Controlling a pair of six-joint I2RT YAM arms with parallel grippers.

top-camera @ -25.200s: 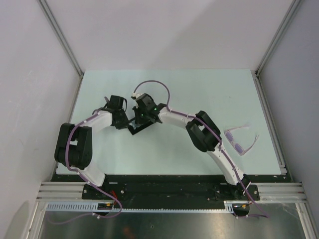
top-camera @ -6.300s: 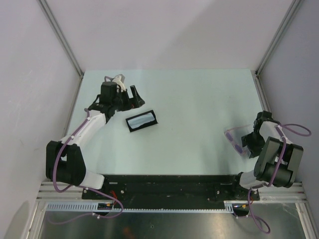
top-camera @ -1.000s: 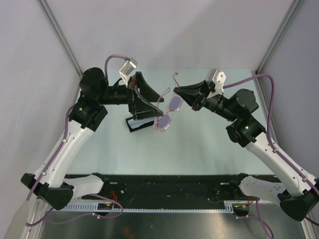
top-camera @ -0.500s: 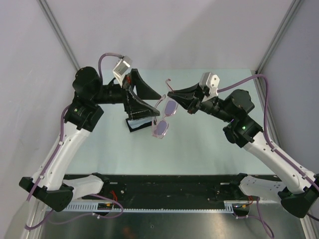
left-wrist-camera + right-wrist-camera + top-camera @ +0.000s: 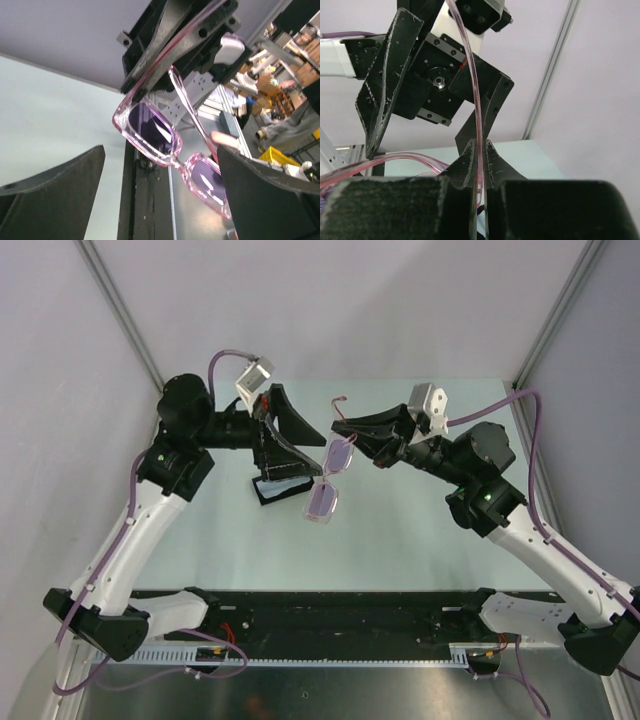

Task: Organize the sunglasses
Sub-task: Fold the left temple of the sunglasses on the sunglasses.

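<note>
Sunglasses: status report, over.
Right gripper jaws shut on an arm of the sunglasses, held aloft. Left gripper jaws open around the frame, not gripping. Black case on table beneath; nothing blocking.

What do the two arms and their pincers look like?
The left arm and right arm both have white links with black joints, and a purple cable runs along each. The left pincer and right pincer have black, tapering wedge-shaped fingers, with a pale grey camera block at each wrist.
</note>
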